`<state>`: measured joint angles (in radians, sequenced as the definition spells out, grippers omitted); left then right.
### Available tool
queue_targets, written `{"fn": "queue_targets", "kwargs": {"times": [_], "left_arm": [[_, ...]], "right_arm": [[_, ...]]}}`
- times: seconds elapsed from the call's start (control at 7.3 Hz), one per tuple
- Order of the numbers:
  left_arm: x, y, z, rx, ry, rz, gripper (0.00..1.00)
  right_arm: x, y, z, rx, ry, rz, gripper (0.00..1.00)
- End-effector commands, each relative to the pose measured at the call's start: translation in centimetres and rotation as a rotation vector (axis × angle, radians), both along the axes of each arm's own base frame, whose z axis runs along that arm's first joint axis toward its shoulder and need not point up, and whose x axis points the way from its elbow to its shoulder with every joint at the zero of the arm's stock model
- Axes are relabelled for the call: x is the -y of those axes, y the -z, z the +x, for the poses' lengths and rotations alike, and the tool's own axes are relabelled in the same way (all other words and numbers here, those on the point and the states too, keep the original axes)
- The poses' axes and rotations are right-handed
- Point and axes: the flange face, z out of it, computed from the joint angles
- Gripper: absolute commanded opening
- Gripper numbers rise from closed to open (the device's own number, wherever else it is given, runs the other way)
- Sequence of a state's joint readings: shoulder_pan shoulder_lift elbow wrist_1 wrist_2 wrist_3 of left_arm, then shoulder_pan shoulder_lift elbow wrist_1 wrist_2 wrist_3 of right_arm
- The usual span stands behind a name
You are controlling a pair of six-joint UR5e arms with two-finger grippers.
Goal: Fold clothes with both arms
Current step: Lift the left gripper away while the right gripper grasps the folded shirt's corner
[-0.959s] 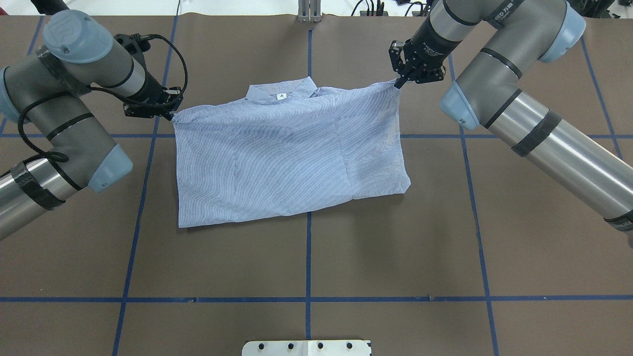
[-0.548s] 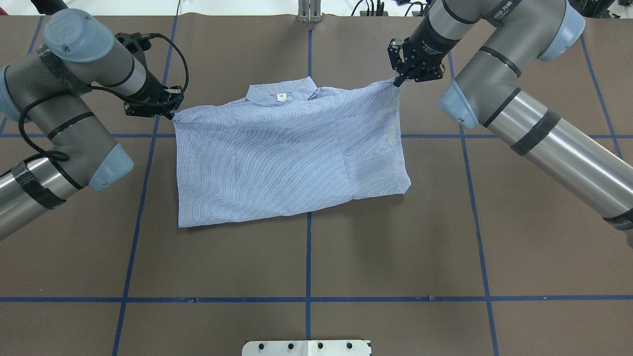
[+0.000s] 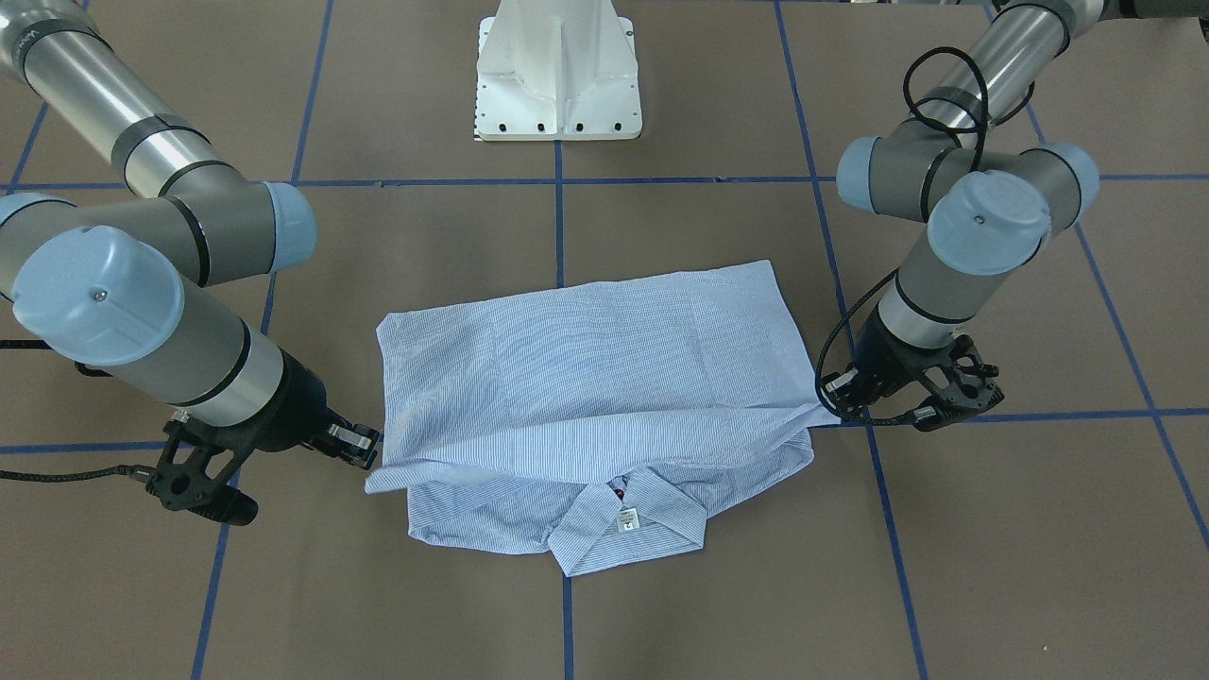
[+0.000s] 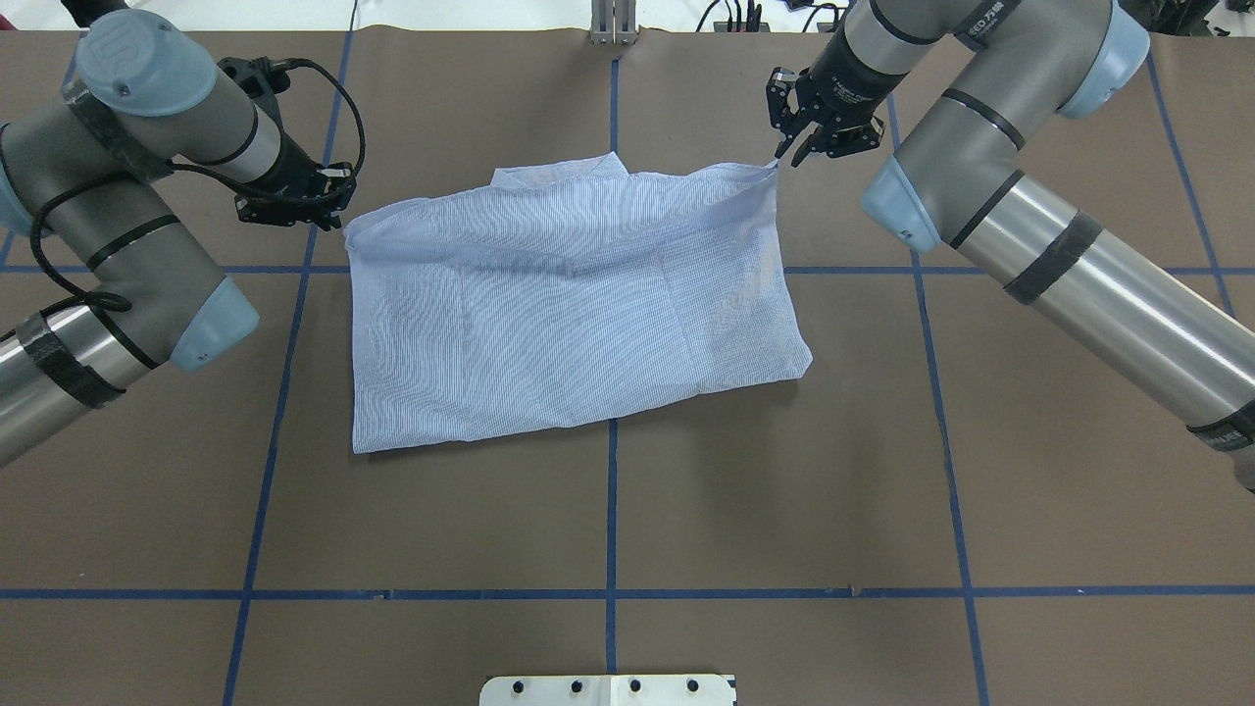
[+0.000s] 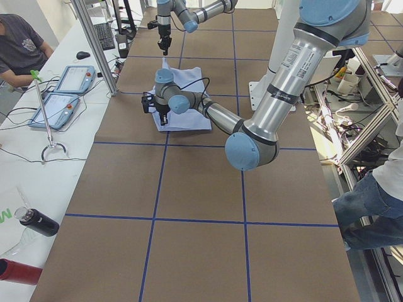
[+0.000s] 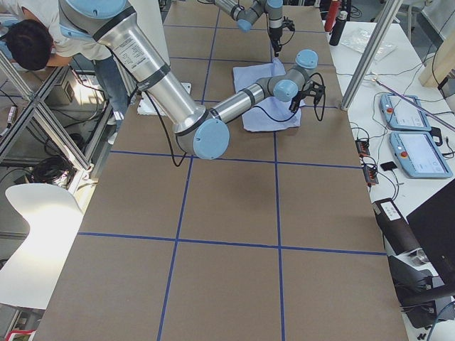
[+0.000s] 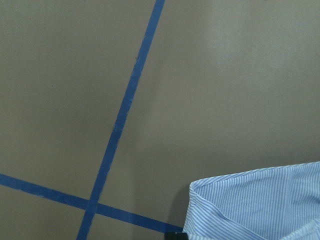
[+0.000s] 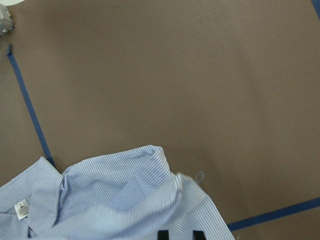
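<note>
The light blue striped shirt (image 4: 569,304) lies folded at mid-table, its collar (image 3: 623,515) and white neck tag on the far side from the base. My left gripper (image 4: 338,221) is shut on one far corner of the top layer, also visible from the front (image 3: 829,408). My right gripper (image 4: 778,157) is opening and has let go of the other far corner (image 3: 373,455). Between them the top layer's edge is still up off the table, above the collar. The right wrist view shows the collar (image 8: 100,185) and the cloth running between my black fingertips (image 8: 162,235). A shirt corner (image 7: 260,205) shows in the left wrist view.
The white pedestal base (image 3: 557,94) stands on the near side of the brown table (image 4: 608,529), which is marked with blue tape lines. Teach pendants (image 5: 63,94) and a seated person (image 5: 19,47) are at a side bench. Another person (image 6: 28,42) bends near the frame.
Both grippers have barely moved, with the shirt's top layer edge still raised. In the overhead view the raised cloth now hides the neck tag.
</note>
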<state>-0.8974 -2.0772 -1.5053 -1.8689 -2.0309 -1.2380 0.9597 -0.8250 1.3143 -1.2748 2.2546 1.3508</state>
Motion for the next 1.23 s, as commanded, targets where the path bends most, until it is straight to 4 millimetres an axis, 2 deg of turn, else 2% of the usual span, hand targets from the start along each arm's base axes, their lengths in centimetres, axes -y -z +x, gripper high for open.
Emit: {"fn": "queue_targets", "kwargs": {"times": [0.0, 0.27, 0.41, 0.55, 0.68, 0.96, 1.1], "left_arm": [[0.1, 0.1, -0.2, 0.0, 0.003, 0.003, 1.0], [0.1, 0.2, -0.2, -0.002, 0.004, 0.005, 1.0], [0.1, 0.5, -0.2, -0.004, 0.005, 0.006, 1.0], [-0.1, 0.9, -0.3, -0.009, 0.005, 0.012, 1.0], [-0.1, 1.2, -0.5, -0.014, 0.008, 0.014, 1.0], [-0.6, 2.7, -1.2, -0.032, 0.015, 0.033, 1.0], [-0.8, 3.0, -1.3, -0.036, 0.015, 0.036, 1.0]], "right_arm": [[1.0, -1.6, -0.7, 0.006, -0.013, 0.025, 1.0], [0.8, -2.5, -0.6, 0.022, -0.012, 0.038, 1.0], [-0.5, -1.3, 0.1, 0.048, -0.006, 0.059, 1.0], [-4.7, -1.9, -0.6, 0.064, 0.031, 0.075, 1.0], [-8.3, -4.1, -1.4, 0.057, 0.064, 0.069, 1.0], [-13.9, -8.6, -3.3, 0.02, 0.125, 0.045, 1.0], [-16.4, -9.6, -4.8, 0.009, 0.162, 0.045, 1.0]]}}
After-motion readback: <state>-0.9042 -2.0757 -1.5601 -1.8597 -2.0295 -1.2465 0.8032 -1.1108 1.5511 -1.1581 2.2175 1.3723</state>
